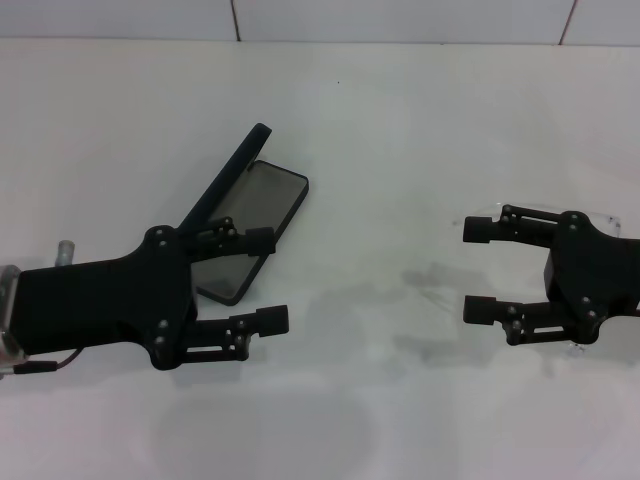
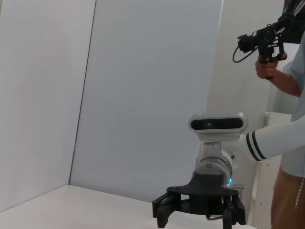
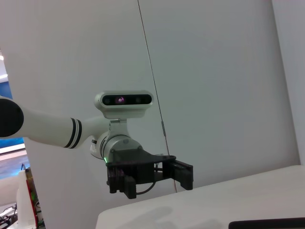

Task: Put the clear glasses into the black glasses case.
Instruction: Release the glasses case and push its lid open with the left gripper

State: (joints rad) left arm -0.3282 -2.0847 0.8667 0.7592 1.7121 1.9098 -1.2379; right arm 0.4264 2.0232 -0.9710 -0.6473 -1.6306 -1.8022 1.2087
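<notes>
From the head view, a slim black glasses case [image 1: 262, 215] with rounded corners lies open on the white table [image 1: 380, 130], a bit left of the middle. Its thin lid stands up on the left side and the grey inside faces up. The black left gripper [image 1: 266, 280] is at the near end of the case. Its two fingers are spread wide and hold nothing. One finger sits over the near part of the case and the other is over bare table, nearer to the robot. The black right gripper [image 1: 478, 270] is well apart from the case, on the right side of the table. Its two fingers are spread wide too, pointing left, and nothing is between them. The clear see-through plastic glasses [image 1: 608, 217] lie on the table under and behind the right gripper. Only a thin clear edge shows past the gripper's body. From the left wrist view, the right gripper [image 2: 198, 213] shows far off, well above the table, with a light wall behind it. From the right wrist view, the left gripper [image 3: 157, 179] shows far off above the table edge, and a dark strip of the case [image 3: 267, 223] shows near the bottom.
</notes>
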